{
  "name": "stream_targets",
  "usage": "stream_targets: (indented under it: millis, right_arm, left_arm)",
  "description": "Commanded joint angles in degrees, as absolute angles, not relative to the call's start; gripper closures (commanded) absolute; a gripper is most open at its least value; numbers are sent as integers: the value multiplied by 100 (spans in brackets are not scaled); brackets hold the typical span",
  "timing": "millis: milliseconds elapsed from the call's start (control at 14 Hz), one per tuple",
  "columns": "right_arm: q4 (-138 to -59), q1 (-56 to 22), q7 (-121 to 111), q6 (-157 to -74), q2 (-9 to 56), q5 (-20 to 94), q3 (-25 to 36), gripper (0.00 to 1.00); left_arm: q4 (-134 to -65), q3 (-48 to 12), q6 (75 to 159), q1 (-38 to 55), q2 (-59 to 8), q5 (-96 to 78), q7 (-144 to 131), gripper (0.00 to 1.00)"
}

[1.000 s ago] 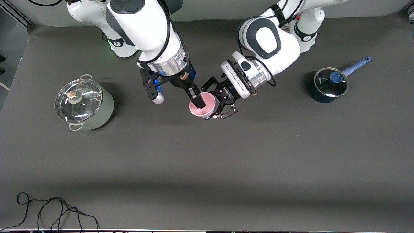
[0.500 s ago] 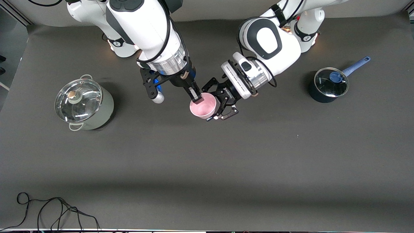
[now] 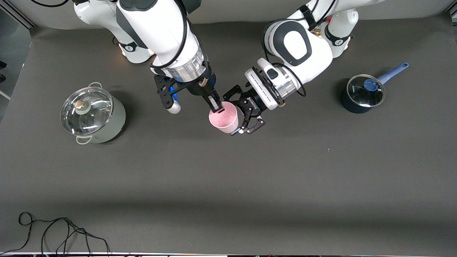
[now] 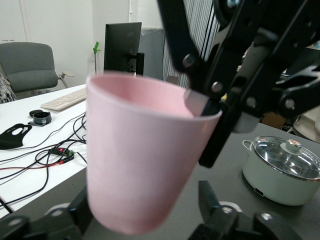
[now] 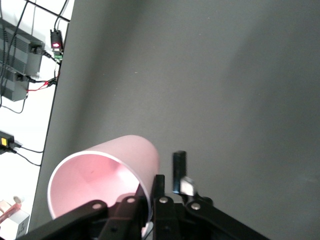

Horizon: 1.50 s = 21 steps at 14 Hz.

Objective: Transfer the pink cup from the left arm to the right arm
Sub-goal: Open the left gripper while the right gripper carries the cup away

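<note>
The pink cup (image 3: 225, 119) hangs tilted above the dark mat, between the two grippers. My right gripper (image 3: 216, 107) is shut on its rim, one narrow finger inside the cup and one outside; the right wrist view shows the rim (image 5: 95, 185) clamped at the right gripper (image 5: 150, 197). My left gripper (image 3: 230, 115) is open around the cup's lower part. In the left wrist view the cup (image 4: 145, 150) sits between the left gripper's spread fingers (image 4: 210, 200), with a gap showing beside its base.
A pale green pot with a glass lid (image 3: 91, 116) stands toward the right arm's end and also shows in the left wrist view (image 4: 285, 167). A dark blue saucepan with a lid (image 3: 362, 93) stands toward the left arm's end. A black cable (image 3: 60, 232) lies near the front edge.
The cup has tilted a little, so more of its side now shows to the front camera. The left gripper's fingers have spread a little. The right gripper's fingers have drawn up to the rim.
</note>
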State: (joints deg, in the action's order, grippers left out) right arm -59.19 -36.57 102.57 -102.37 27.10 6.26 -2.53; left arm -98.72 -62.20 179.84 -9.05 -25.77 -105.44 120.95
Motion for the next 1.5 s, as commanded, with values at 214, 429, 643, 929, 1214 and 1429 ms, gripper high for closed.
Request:
stream_targets:
  millis: [214, 429, 643, 929, 1214, 1429]
  right_arm:
    - [-5792, -3481, 8880, -10178, 2716, 597, -141, 100]
    - [-5871, -3086, 7555, -9864, 2610, 624, -141, 100]
    - [-5880, -2489, 5745, -9178, 2523, 624, -132, 100]
    - [-5889, -1514, 3442, -8281, 2400, 615, -132, 100]
    - [-6283, -958, 1665, -8059, 2268, 458, 157, 100]
    - [-6678, -958, 1056, -8348, 2268, 352, 535, 100]
  left_arm:
    - [-9835, -6196, 18053, -879, -2680, -10600, 12076, 1]
    - [-9966, -6205, 17983, -1167, -2716, -10573, 12076, 1]
    - [-10177, -6275, 17703, -1703, -2654, -10442, 12059, 1]
    - [-10669, -7100, 17482, -2880, -2715, -10362, 12050, 1]
    - [-10661, -7137, 17394, -2988, -2917, -10354, 12015, 1]
    - [-10635, -7119, 16790, -3225, -3059, -10336, 11360, 1]
